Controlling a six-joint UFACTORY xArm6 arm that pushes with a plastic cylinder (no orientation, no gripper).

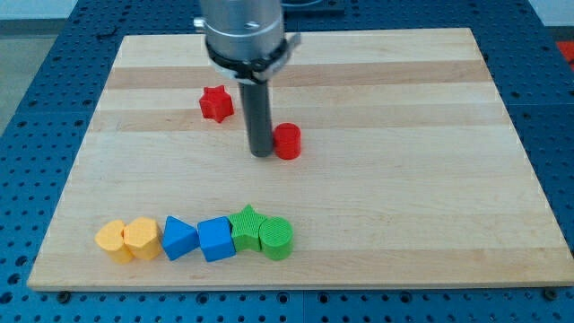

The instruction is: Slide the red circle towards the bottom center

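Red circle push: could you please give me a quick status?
My tip at red circle's left side. Circle mid-board, not yet at bottom center. Green circle sits close to the path.

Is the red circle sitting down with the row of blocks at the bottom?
No, the red circle sits mid-board beside my tip, far above the bottom row.

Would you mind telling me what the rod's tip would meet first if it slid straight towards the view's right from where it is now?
My tip would meet the red circle almost at once; it sits just to the tip's right, seemingly touching or nearly so. Beyond it, the board looks free.
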